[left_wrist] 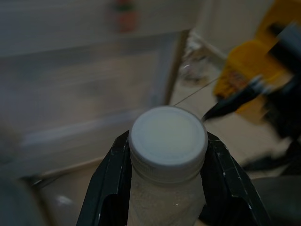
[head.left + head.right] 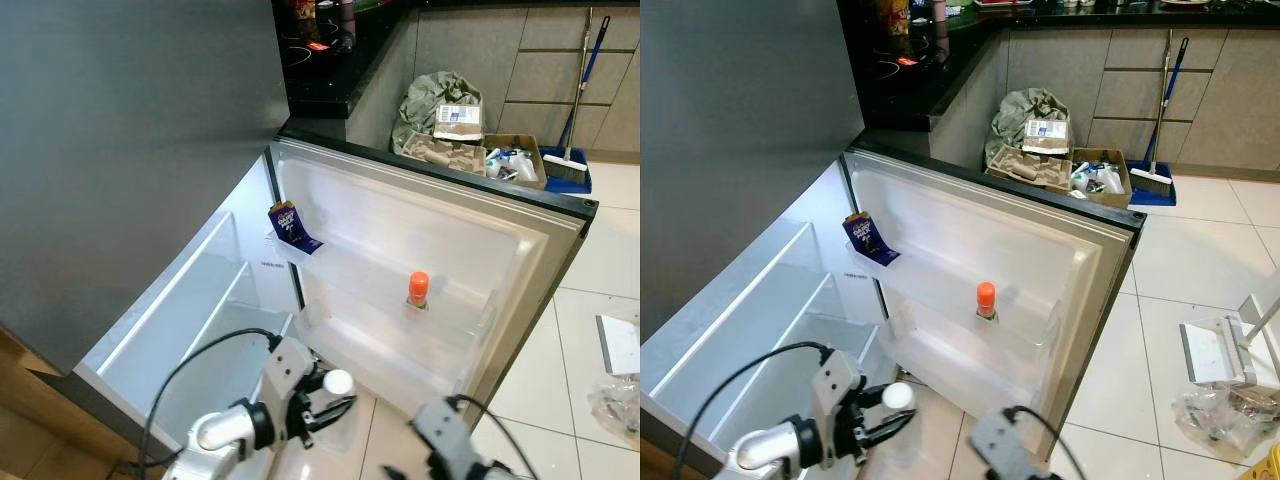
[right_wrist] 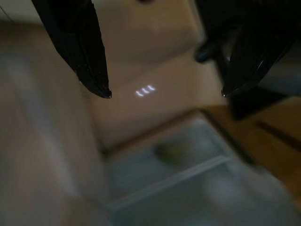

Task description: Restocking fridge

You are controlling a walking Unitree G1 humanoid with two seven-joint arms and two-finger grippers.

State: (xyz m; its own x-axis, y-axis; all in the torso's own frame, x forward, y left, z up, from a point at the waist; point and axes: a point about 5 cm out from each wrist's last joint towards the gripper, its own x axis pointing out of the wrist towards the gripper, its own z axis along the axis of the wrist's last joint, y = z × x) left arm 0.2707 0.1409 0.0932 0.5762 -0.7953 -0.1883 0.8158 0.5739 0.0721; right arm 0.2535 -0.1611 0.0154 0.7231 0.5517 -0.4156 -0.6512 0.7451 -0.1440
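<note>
My left gripper (image 1: pixel 167 155) clamps one white-capped bottle (image 1: pixel 168 141), cap pointing up

Eye views add what the wrist lacks: beyond it, on the fridge door (image 2: pixel 440 240), one orange-capped bottle (image 2: pixel 418 290) upright and one purple packet (image 2: pixel 287 222); right gripper (image 3: pixel 164 92) spread wide, holding nothing

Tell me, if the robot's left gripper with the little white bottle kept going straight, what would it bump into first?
Probably the open fridge door, near its lower shelf; depth is unclear. The left gripper grips the white-capped bottle.
</note>
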